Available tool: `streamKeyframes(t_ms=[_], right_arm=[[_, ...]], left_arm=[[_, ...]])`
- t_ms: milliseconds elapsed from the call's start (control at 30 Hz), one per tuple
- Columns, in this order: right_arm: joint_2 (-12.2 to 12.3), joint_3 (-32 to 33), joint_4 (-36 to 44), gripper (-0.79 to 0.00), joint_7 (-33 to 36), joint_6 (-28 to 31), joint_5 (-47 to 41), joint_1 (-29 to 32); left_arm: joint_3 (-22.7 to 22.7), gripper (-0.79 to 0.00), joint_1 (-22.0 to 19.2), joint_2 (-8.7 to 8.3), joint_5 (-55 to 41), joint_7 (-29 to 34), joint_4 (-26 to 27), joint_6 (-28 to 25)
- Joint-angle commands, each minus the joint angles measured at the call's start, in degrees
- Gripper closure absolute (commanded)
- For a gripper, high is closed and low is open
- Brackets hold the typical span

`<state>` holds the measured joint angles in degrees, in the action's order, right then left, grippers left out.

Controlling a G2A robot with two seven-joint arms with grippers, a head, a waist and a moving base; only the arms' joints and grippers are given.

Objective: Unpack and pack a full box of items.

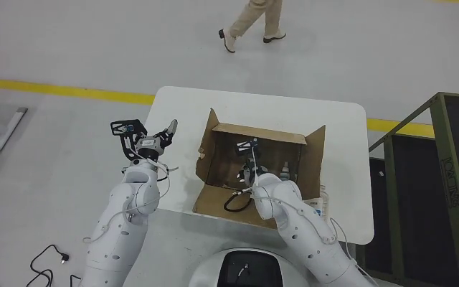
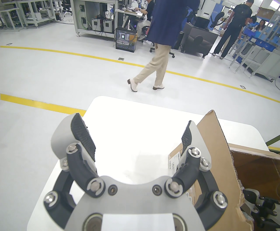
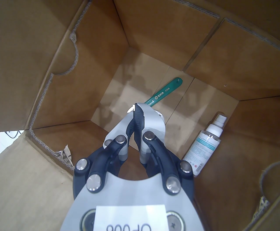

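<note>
Pale grey workshop floor [image 1: 72, 43] all round, crossed by a yellow line [image 1: 72, 92] running past the far side of the table [image 1: 344, 143]. Farther back in the left wrist view, workbenches [image 2: 96, 19] with equipment along the room's edge. On the robot's right, beside the table, a green metal rack [image 1: 423, 129].

White tabletop with rounded corners, smooth, with a faint sheen.

In the middle of the table, a brown corrugated box [image 1: 265, 133], open at the top, flaps folded outward. Ragged, torn edges on the flaps nearest the robot; a half-round cut-out in one flap. Plain cardboard bottom with a seam across it.

At the table's left edge, near the box's left flap, the left gripper [image 2: 131, 131]: fingers spread wide apart, ribbed black pads [image 2: 83, 135] facing each other.

Down inside the box, the right gripper [image 3: 135, 110]: fingers pressed together, pad against pad, tips over the head end of the wrench [image 3: 165, 90].

Wrench flat on the box bottom, green handle pointing toward a far corner, head hidden behind the gripper tips. Apart from it, against a side wall, a small clear spray bottle [image 3: 207, 142] with a white nozzle and a white-and-teal label; upright or leaning, cannot tell.
</note>
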<state>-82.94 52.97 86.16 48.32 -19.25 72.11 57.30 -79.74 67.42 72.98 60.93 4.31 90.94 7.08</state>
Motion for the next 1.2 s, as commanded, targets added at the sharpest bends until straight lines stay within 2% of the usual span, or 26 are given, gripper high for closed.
streamKeyframes(t_ms=[0, 833, 1000, 1167], right_arm=[[0.0, 0.0, 0.0, 0.0, 0.0, 0.0, 0.0, 0.0], [0.0, 0.4, -0.4, 0.0, -0.9, -0.1, 0.3, 0.6], [-0.2, 0.9, -0.4, 0.0, 2.1, -4.6, 3.9, 0.4], [-0.3, 0.5, -1.2, 0.0, 8.5, -9.2, 11.1, -0.4]], left_arm=[[0.0, -0.785, 0.0, 0.0, 0.0, 0.0, 0.0, 0.0], [0.0, -0.785, 0.0, 0.0, 0.0, 0.0, 0.0, 0.0], [0.0, -0.785, 0.0, 0.0, 0.0, 0.0, 0.0, 0.0], [0.0, -0.785, 0.0, 0.0, 0.0, 0.0, 0.0, 0.0]])
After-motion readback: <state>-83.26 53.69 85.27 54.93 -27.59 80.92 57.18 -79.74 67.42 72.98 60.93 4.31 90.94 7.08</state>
